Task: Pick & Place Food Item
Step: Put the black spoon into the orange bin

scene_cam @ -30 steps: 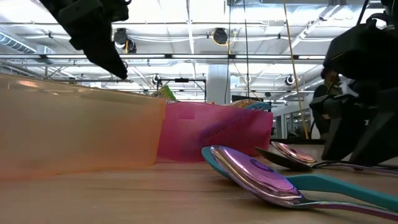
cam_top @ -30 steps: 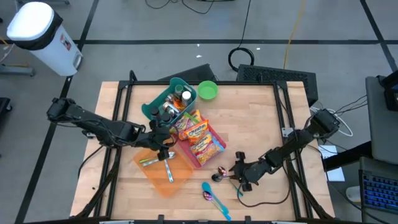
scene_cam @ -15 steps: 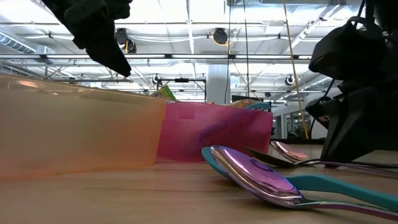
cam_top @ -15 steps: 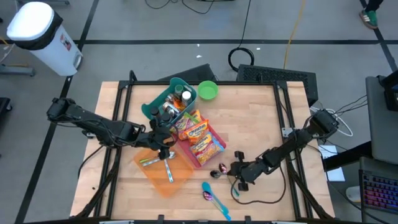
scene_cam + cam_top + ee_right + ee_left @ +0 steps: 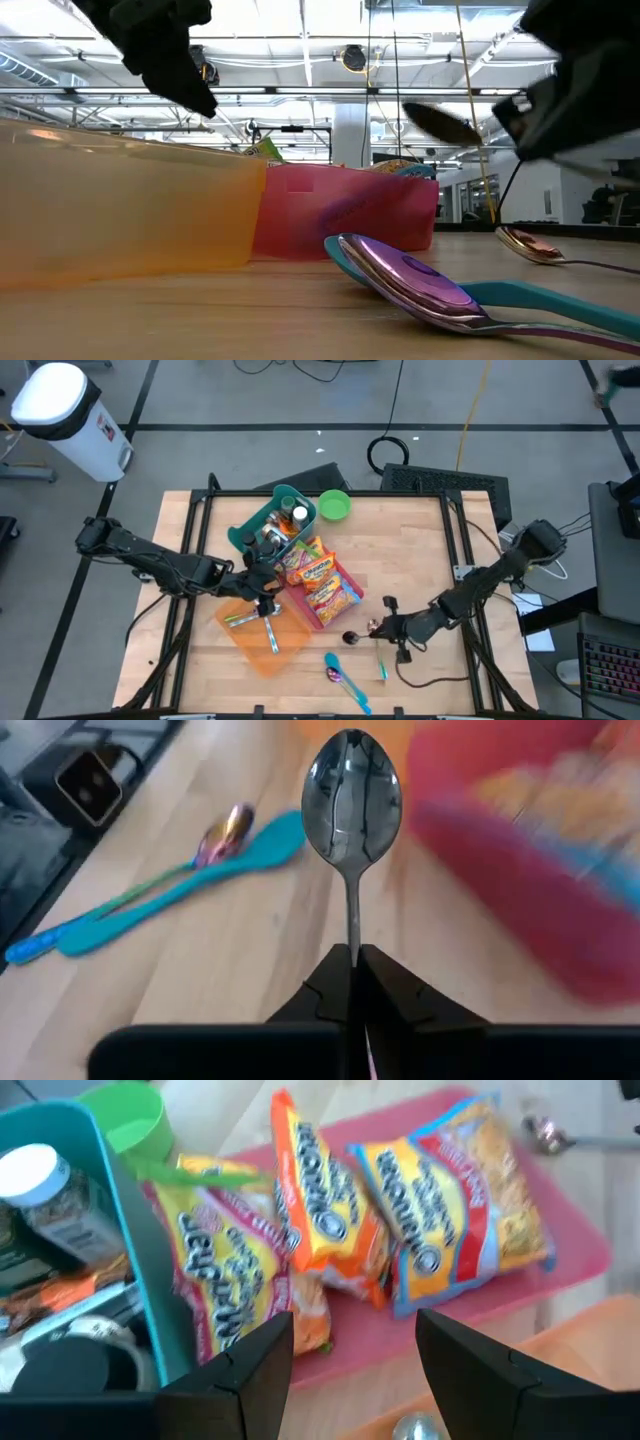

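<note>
Several yellow-and-orange noodle packets (image 5: 400,1220) lie in a pink tray (image 5: 345,610) at the table's middle. My left gripper (image 5: 262,586) hangs open above the seam between the pink tray, the teal bin (image 5: 262,520) and the orange tray (image 5: 255,645); in its wrist view (image 5: 355,1325) the fingers stand apart over the packets. My right gripper (image 5: 380,630) is right of the pink tray, shut on a dark metal spoon (image 5: 352,790), which also shows in the low view (image 5: 440,125). My right gripper pinches the spoon's thin handle (image 5: 350,945) between its two fingers, well back from the bowl. The fingers lie along the handle, roughly level and pointing toward the table's left. The spoon is lifted clear of the table, its bowl (image 5: 349,637) ahead of the fingertips.
A teal spoon (image 5: 190,885) and an iridescent purple spoon (image 5: 228,828) lie on the table near the front edge. A copper spoon (image 5: 530,245) lies on the table under my right arm. Utensils lie in the orange tray; jars stand in the teal bin; a green cup (image 5: 334,506) stands behind it.
My right gripper has risen from the table with the dark spoon, which now hangs clear above the wood. The copper spoon that lay beside it has stayed on the table.
</note>
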Tool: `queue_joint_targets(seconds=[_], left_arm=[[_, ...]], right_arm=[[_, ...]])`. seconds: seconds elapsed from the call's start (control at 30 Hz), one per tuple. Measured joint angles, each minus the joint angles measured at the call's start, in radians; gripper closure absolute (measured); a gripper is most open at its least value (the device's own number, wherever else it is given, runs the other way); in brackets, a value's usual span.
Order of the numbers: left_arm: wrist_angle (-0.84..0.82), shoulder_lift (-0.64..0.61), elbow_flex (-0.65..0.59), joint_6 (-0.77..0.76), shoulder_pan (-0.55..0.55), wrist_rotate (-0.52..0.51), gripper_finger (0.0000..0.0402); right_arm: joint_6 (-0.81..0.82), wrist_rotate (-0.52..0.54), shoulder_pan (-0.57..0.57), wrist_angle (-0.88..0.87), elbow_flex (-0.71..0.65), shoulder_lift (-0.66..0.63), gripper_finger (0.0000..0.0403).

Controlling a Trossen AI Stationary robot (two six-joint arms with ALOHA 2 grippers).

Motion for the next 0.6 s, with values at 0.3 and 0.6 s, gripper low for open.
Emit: queue_joint_targets(seconds=[0.3,0.6], left_arm=[[0.313,0.0,0.0,0.131,0.028,-0.024,0.0185],[0.66,0.0,0.0,0.26,0.104,-0.026,0.0185]], right_arm=[[-0.473,0.343,-0.036,0.218,0.0,-0.106,0.0402],[-0.805,0.555,-0.214,0.476,0.001,-0.06,0.0402]])
